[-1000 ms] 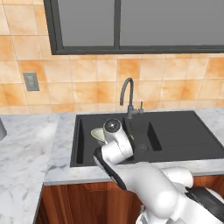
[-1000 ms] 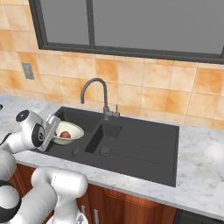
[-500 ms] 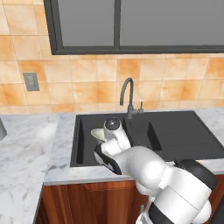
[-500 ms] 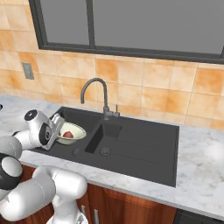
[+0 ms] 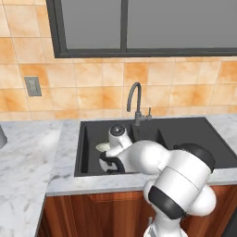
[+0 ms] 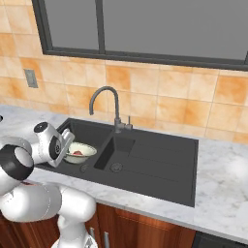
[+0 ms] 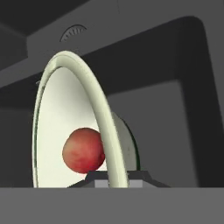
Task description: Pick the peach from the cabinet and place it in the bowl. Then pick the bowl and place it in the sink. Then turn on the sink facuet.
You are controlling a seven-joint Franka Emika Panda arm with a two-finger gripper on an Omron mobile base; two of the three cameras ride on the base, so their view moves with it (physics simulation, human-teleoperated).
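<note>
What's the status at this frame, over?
Gripper shut on the bowl rim, low in the sink left basin. Peach inside bowl. Faucet untouched, nothing blocking it.

The left base view looks forward and down from behind the arm's left side at the sink (image 5: 185,139) and its faucet (image 5: 134,104). The right base view faces the same sink (image 6: 155,167), faucet (image 6: 109,104) and marble worktop (image 6: 227,193) from the other side. The hand view sits very close to the bowl (image 7: 70,109), rolled sideways, with the peach (image 7: 83,150) inside.
</note>
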